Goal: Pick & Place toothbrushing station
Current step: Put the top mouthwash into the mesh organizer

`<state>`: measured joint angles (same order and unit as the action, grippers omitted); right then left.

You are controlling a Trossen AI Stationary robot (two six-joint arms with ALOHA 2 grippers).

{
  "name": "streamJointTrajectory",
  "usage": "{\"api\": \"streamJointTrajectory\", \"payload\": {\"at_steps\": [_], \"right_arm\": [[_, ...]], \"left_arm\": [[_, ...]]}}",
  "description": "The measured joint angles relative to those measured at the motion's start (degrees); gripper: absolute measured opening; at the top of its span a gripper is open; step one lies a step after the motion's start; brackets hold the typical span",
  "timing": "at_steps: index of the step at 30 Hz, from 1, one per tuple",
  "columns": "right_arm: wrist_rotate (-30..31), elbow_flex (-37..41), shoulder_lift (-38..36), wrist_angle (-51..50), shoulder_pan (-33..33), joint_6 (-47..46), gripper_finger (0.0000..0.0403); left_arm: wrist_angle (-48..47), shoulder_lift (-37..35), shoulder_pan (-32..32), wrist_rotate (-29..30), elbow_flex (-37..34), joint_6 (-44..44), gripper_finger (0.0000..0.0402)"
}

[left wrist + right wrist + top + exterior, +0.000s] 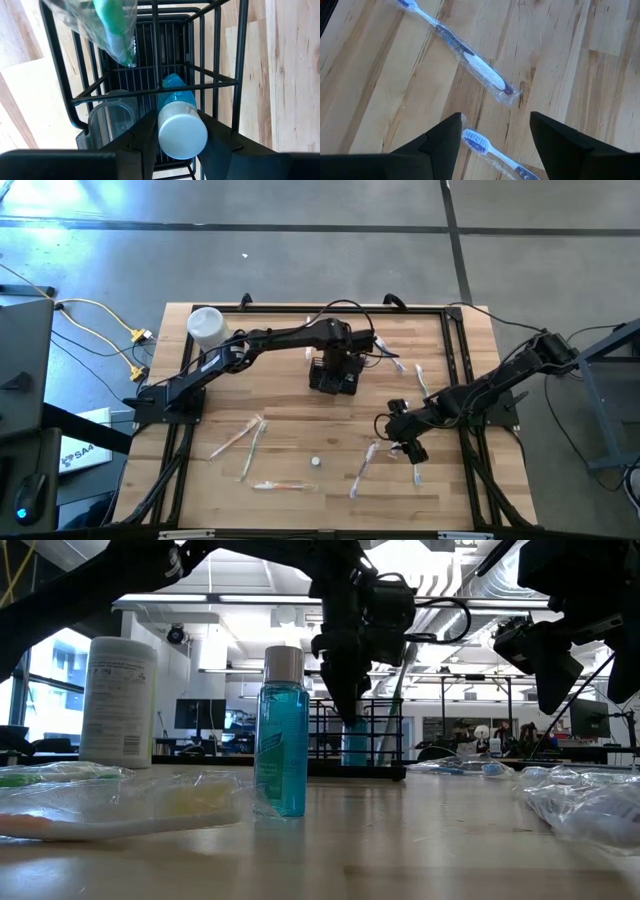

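My left gripper (182, 137) clasped a blue bottle (181, 125) by its white cap, lowered inside the black wire caddy (333, 374) mid-table toward the far edge. My right gripper (495, 132) hung open above wrapped toothbrushes (470, 55).

Caddy (333, 376) sits mid-table, toward far edge. L gripper (338, 361) directly above it, fingers either side of a bottle (181, 126) standing in the caddy; a bagged brush (114, 27) pokes into a neighbouring compartment. Container (206, 326) at far-left corner of table (300, 420). R gripper (409, 442) hovers over near-right area, two wrapped brushes (465, 52) on the wood below it. More brushes near-left (238, 437) and near edge (280, 486); others right of caddy (420, 380). Small bottle (282, 730) stands near-centre, in front of caddy.
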<state>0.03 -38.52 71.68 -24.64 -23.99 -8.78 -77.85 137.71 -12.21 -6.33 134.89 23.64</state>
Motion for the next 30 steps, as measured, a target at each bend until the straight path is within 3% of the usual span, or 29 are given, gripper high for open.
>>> {"api": "streamJointTrajectory", "payload": {"at_steps": [30], "right_arm": [[0.02, 0.0, 0.02, -0.47, 0.0, 0.0, 0.0229]], "left_arm": [[0.1, -0.74, 0.27, 1.4, 0.0, 0.29, 0.0118]]}}
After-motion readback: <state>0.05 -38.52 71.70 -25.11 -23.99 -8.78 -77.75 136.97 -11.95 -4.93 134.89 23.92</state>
